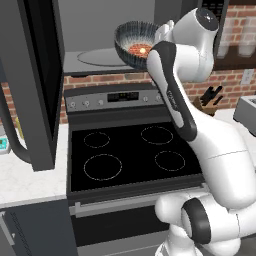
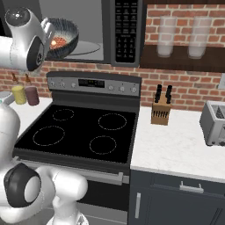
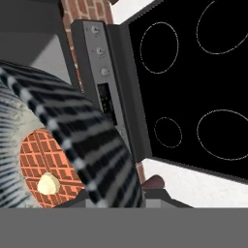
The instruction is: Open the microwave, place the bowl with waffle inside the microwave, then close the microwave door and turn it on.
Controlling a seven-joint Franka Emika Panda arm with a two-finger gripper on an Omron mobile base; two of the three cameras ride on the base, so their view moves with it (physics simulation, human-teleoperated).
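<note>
Red brick wall runs behind the cooking area. A black glass-top stove with four ring burners sits centre, its steel control panel at 12 o'clock. White speckled bench at 3 o'clock carries a wooden knife block and a steel toaster. Dark cabinets stand below. A dark shelf above holds two clear glasses. Two jars stand at 9 o'clock.

Black stove, knife block and toaster on the counter
</note>
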